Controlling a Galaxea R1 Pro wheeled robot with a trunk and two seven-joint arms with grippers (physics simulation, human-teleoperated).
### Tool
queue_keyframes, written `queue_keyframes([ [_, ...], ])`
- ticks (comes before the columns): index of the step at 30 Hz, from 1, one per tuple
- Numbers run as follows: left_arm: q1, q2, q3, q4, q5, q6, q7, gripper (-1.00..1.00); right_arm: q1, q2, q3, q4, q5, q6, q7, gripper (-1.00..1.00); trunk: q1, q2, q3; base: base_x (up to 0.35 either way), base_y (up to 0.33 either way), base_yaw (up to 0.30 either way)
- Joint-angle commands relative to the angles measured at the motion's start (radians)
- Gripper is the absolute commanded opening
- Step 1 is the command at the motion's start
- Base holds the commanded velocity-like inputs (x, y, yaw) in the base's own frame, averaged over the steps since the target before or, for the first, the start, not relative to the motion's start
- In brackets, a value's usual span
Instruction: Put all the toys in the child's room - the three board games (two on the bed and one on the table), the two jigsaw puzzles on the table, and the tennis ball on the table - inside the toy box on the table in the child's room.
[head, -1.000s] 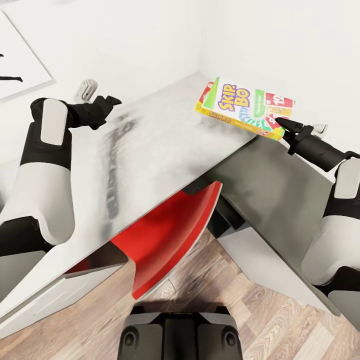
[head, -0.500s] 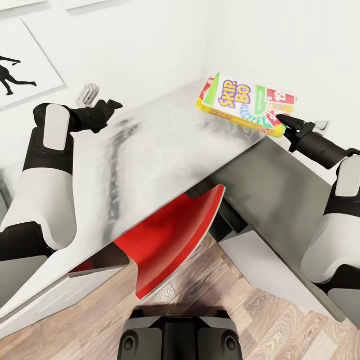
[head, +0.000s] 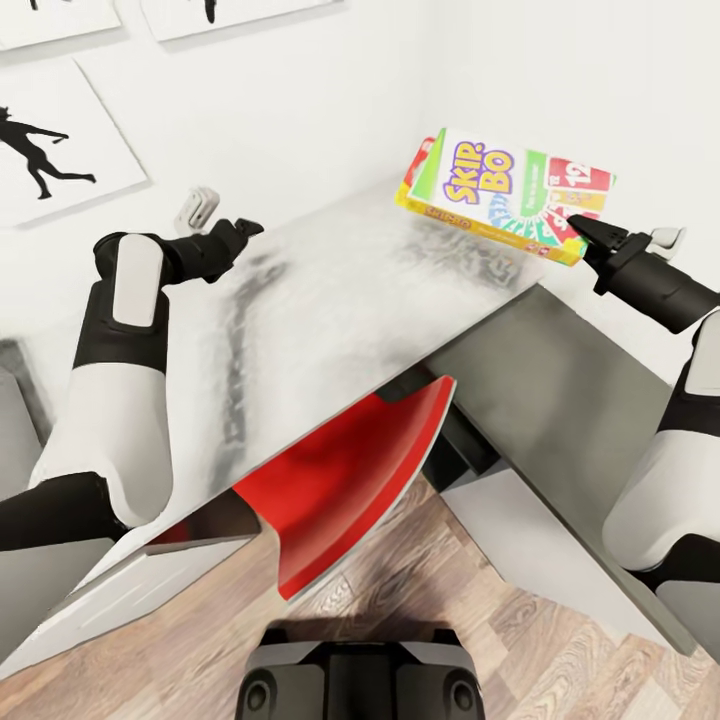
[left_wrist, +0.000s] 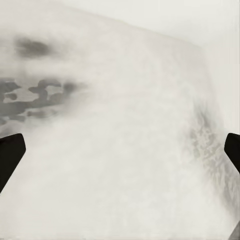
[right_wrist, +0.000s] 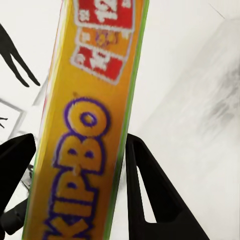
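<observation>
While the right hand clamps the Skip-Bo box above the grey bench, left hand spread empty, white walls, silhouette pictures, plank floor.

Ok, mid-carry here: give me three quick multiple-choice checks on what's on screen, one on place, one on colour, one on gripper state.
1. Where is the Skip-Bo box?
A. lying flat on the table
B. held up over the table's far corner
C. on the floor

2. What colour is the chair seat tucked under the table?
A. red
B. blue
C. black

3. How is the left gripper?
A. shut on a puzzle
B. shut on the box
C. open, holding nothing

Answers:
1 B, the right gripper grips the box's end and the box hangs clear of the top.
2 A, the head view shows a red seat.
3 C, the left wrist view shows its fingers wide apart over bare table.
</observation>
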Motion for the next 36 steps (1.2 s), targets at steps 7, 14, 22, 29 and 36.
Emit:
queue_keyframes([
  [7,0.032,-0.030,0.002,-0.040,0.008,0.008,0.007,1.00,0.014,-0.001,-0.002,-0.017,0.006,0.004,0.008,-1.00,0.001,-0.002,0.010,0.000,0.000,0.024],
  [14,0.048,-0.056,0.002,-0.063,0.005,0.016,0.008,1.00,0.024,0.000,-0.001,-0.023,0.006,0.004,0.008,-1.00,0.001,-0.002,0.021,-0.012,0.000,0.007],
  [22,0.051,-0.067,0.002,-0.069,0.003,0.018,0.012,1.00,0.027,0.000,-0.001,-0.024,0.007,0.004,0.008,-1.00,0.001,-0.002,0.034,-0.178,0.000,0.002],
  [29,0.052,-0.073,0.002,-0.071,0.003,0.019,0.013,1.00,0.030,0.000,-0.001,-0.025,0.008,0.004,0.008,-1.00,0.001,-0.002,0.045,-0.267,0.000,0.000],
  [36,0.052,-0.078,0.002,-0.073,0.003,0.020,0.011,1.00,0.036,0.000,-0.001,-0.025,0.009,0.004,0.008,-1.00,0.001,-0.002,0.056,-0.112,0.000,0.000],
])
